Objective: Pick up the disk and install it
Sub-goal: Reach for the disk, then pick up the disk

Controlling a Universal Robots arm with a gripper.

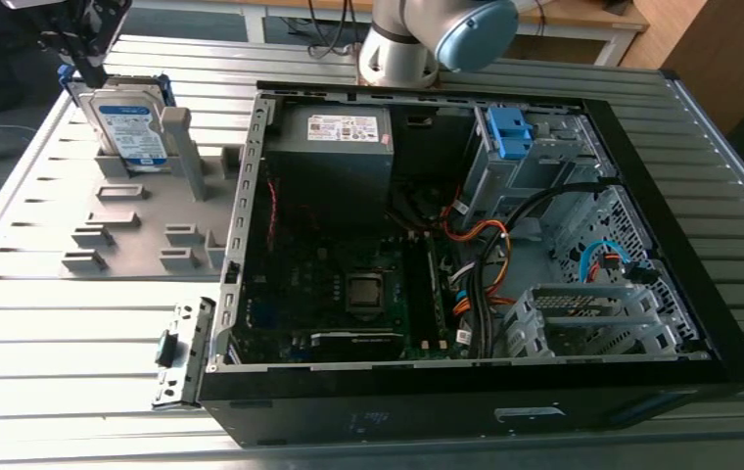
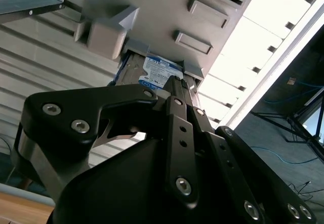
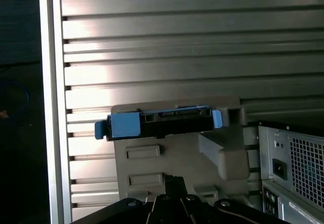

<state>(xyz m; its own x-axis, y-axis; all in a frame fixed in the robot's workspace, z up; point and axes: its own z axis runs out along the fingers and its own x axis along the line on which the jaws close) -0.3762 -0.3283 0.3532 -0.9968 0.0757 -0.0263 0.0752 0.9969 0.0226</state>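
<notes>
No print can be read. In the exterior view, at the upper left of the frame, the disk [image 1: 130,122] carries a white-and-blue label [image 1: 134,135] whose lettering is too small to make out. At upper centre, the print on a white sticker [image 1: 346,127] on the grey power-supply box [image 1: 333,162] is also illegible.

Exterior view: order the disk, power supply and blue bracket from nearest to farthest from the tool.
1. The disk, standing in the grey holder just under the tool, at the exterior view's left.
2. The power supply, inside the case, in its far corner on the holder's side.
3. The blue bracket, further toward the exterior view's right.
</notes>
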